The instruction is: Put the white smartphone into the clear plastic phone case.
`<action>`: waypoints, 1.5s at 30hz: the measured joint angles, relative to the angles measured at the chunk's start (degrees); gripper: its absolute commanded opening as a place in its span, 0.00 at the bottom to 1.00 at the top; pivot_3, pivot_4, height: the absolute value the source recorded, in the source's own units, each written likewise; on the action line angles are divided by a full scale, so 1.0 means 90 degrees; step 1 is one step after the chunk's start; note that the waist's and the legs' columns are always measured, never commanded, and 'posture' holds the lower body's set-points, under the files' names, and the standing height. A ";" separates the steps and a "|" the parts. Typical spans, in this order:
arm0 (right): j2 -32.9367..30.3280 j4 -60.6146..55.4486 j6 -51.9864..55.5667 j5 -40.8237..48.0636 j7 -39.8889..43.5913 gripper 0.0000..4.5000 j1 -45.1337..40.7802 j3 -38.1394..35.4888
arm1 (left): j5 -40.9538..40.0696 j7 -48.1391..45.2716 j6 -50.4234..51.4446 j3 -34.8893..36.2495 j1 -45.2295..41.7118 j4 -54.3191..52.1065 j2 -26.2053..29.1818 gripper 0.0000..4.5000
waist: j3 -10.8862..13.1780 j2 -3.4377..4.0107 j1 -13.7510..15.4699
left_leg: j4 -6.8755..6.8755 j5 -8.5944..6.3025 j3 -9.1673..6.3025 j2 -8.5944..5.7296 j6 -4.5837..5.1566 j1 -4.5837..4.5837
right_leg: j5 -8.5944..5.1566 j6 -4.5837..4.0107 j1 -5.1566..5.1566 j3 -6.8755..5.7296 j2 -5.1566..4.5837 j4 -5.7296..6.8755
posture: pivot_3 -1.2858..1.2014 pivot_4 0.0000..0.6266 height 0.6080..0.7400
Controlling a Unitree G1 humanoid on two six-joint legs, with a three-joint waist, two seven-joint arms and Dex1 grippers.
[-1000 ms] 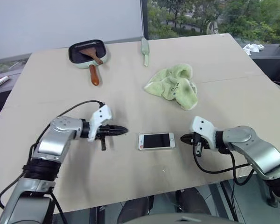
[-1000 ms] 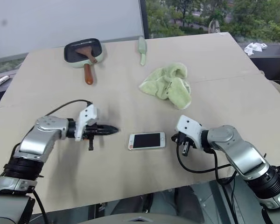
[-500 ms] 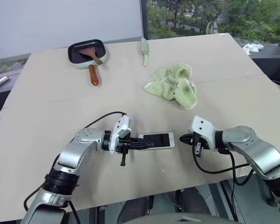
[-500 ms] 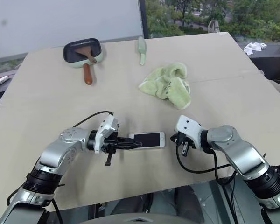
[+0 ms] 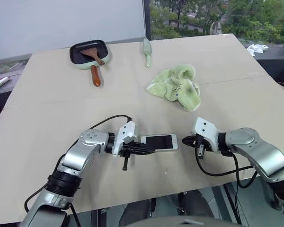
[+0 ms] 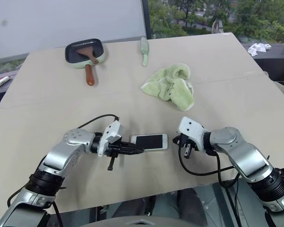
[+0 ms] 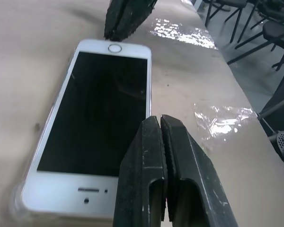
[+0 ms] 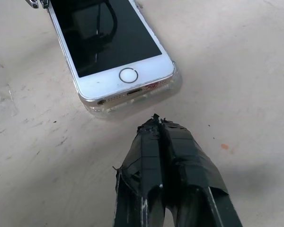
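The white smartphone lies screen up near the table's front edge, between my two grippers. A thin transparent rim of the clear plastic phone case shows around its home-button end, and a clear corner shows at its earpiece end. My left gripper is shut and empty, its tips low over the phone's front long edge near the earpiece end. My right gripper is shut and empty, pointing at the home-button end a short gap away. The left wrist view also shows the right gripper past the phone.
A fluffy light-green cloth lies behind the phone. At the back left sits a dark pan with a wooden spatula, and a pale green utensil lies at the back middle. The table's front edge runs close below both arms.
My left arm swung right from open table to the phone's left end, most of it in the first half second. The phone and the right arm stayed put.
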 measured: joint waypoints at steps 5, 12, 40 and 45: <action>-0.0004 -0.0028 0.0033 0.0026 -0.0002 0.00 0.0002 -0.0008 | 0.0297 0.0048 -0.0695 0.0000 -0.0103 0.0400 -0.0017 0.01 | -0.0001 0.0000 0.0003 | 0.0001 0.0000 0.0001 0.0000 0.0000 0.0002 | 0.0000 0.0000 0.0002 -0.0002 0.0000 0.0000 | 0.52 0.24 1.00; -0.0008 -0.0031 0.0054 0.0033 -0.0012 0.00 0.0002 -0.0008 | 0.0447 -0.0008 -0.1452 -0.0055 -0.0128 0.0696 -0.0007 0.01 | -0.0002 0.0001 0.0001 | 0.0001 0.0000 0.0002 0.0000 0.0000 0.0007 | 0.0000 0.0000 0.0004 -0.0001 0.0000 0.0002 | 0.52 0.24 1.00; 0.1137 0.0803 -0.1552 -0.0093 0.0472 0.00 -0.0173 0.0689 | 0.0784 0.0079 -0.2146 -0.0279 -0.0221 0.1055 -0.0008 0.01 | -0.0012 0.0005 -0.0009 | 0.0000 0.0000 0.0008 0.0001 0.0000 0.0058 | 0.0000 0.0000 0.0036 -0.0004 0.0006 0.0013 | 0.52 0.24 1.00; 0.1170 0.0946 -0.1611 -0.0368 0.0483 0.00 -0.0244 0.0844 | 0.0784 0.0122 -0.2146 -0.0280 -0.0210 0.1029 -0.0010 0.01 | -0.0013 0.0005 -0.0002 | 0.0000 0.0000 0.0008 0.0001 0.0000 0.0057 | 0.0000 0.0000 0.0036 -0.0004 0.0006 0.0013 | 0.52 0.24 1.00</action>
